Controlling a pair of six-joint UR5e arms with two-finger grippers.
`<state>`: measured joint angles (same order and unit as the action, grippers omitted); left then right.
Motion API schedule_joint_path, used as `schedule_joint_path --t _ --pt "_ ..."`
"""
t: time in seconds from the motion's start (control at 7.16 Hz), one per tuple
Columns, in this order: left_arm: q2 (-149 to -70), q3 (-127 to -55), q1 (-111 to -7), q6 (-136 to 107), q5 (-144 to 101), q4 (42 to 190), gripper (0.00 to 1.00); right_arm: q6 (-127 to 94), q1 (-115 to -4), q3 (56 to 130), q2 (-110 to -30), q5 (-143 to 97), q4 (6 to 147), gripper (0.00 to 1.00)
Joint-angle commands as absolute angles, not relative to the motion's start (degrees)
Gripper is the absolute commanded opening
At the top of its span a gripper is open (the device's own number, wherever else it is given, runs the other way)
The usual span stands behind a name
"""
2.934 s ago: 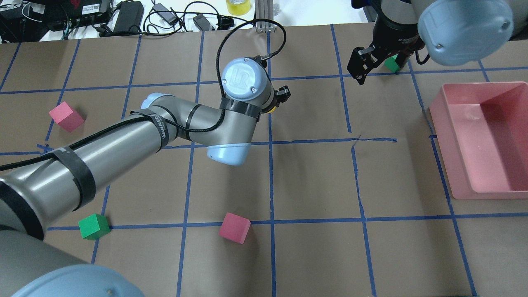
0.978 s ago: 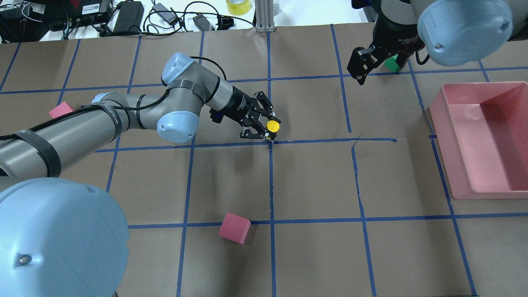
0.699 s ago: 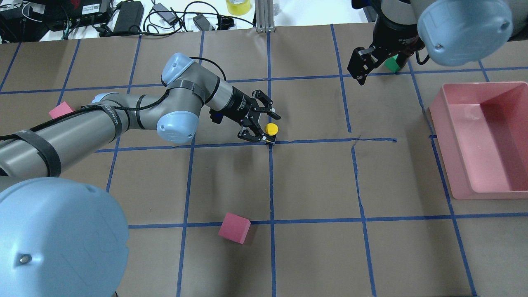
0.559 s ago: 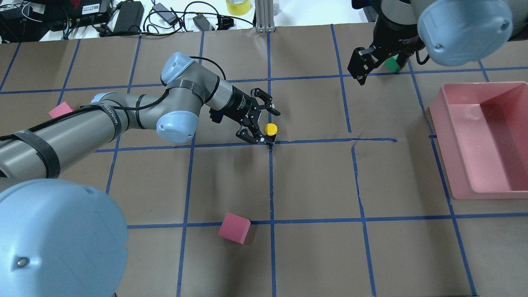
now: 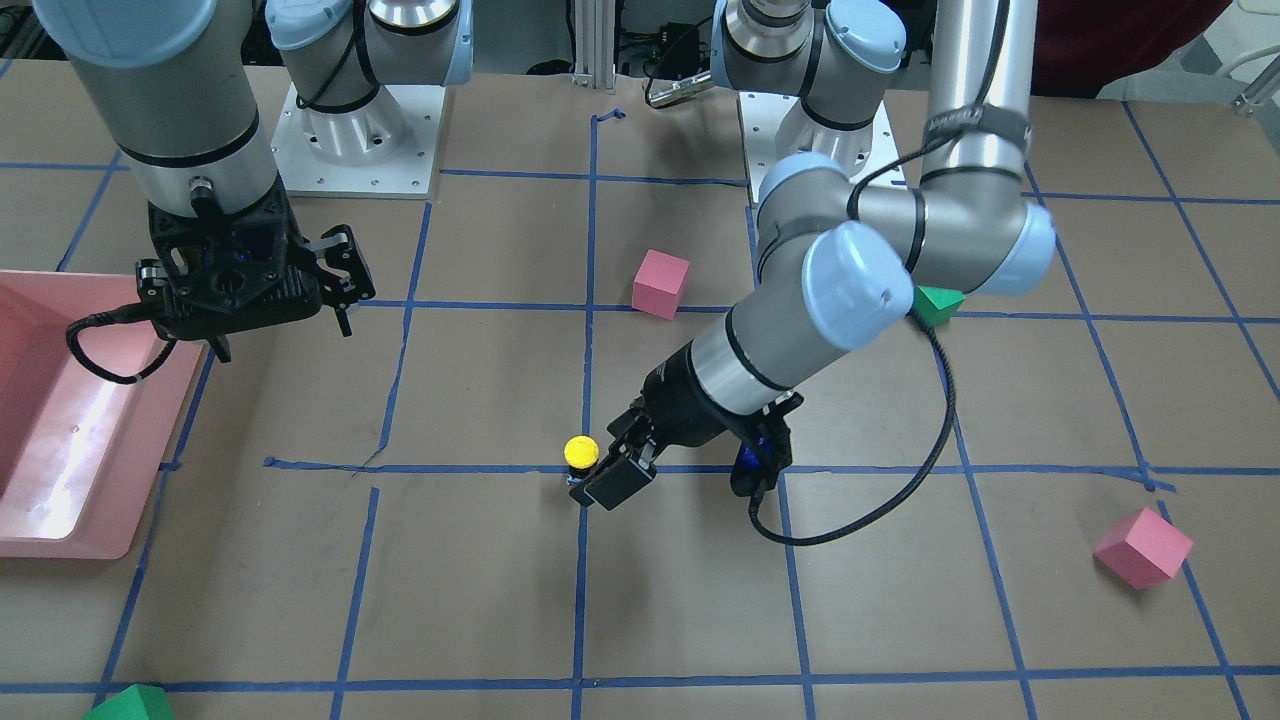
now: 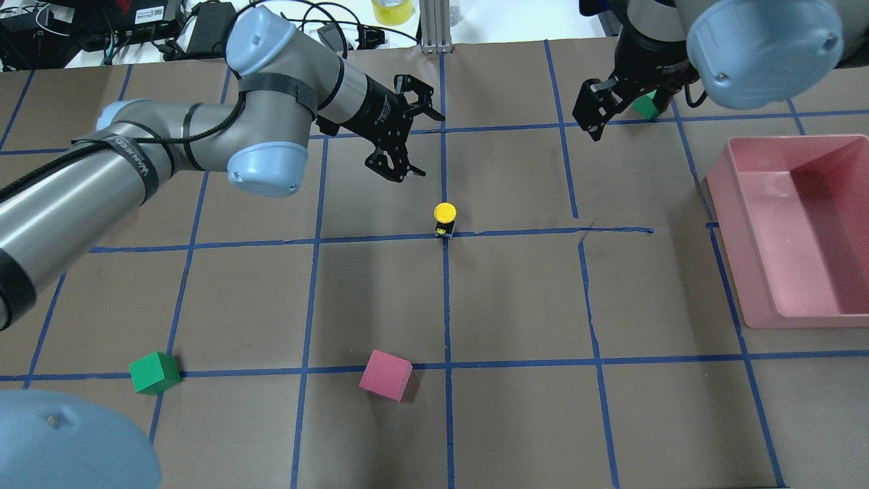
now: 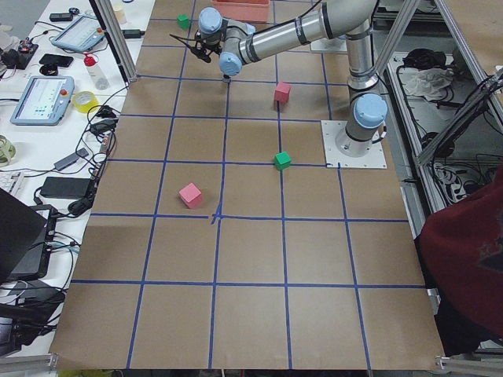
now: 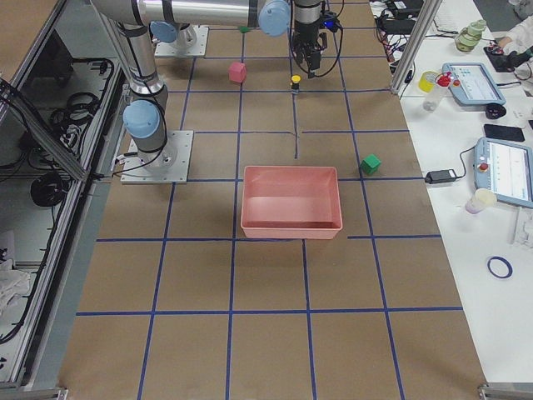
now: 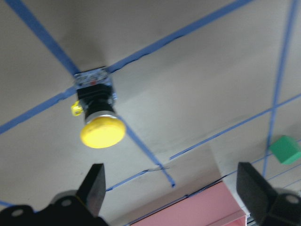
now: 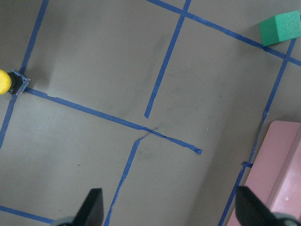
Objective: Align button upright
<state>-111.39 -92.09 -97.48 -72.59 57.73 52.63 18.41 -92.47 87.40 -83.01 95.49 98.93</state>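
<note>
The button (image 6: 445, 219) stands upright on a blue-tape crossing of the brown-paper desk (image 6: 516, 299). It has a round, smooth yellow cap on top, a black cylindrical body and a square grey base. Only the left wrist view shows a small yellow tab on its side. The left gripper (image 6: 428, 146) has its fingers spread and holds nothing. The right gripper (image 10: 169, 195) fingers are also spread.

One button (image 6: 444, 219), one pink bin (image 6: 801, 238), four cubes (image 6: 385, 375).

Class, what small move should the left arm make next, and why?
Probably draw the open left gripper away, leaving the button alone: it stands upright on the tape crossing, yellow cap up, free of both fingers, so the alignment looks done.
</note>
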Motion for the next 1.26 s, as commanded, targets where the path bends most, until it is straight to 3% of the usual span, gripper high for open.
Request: schedule_joint_path --t 0.0,0.28,0.7,1.12 --pt "-105.06 -84.14 -97.73 -72.25 59.15 67.69 1.0 18.54 -92.46 87.45 -82.97 95.62 99.05 1.0" --pt "-98.03 -83.92 -97.82 -69.11 61.07 76.52 1.0 18.54 -92.55 87.45 -82.97 95.62 99.05 1.0" --pt "-94.49 -87.45 -97.03 -25.63 75.16 78.14 1.0 18.54 -92.46 87.45 -82.97 95.62 99.05 1.0" --pt "-91.5 -87.63 -91.34 -5.66 87.26 79.97 1.0 18.46 -92.46 87.45 -82.97 95.62 99.05 1.0"
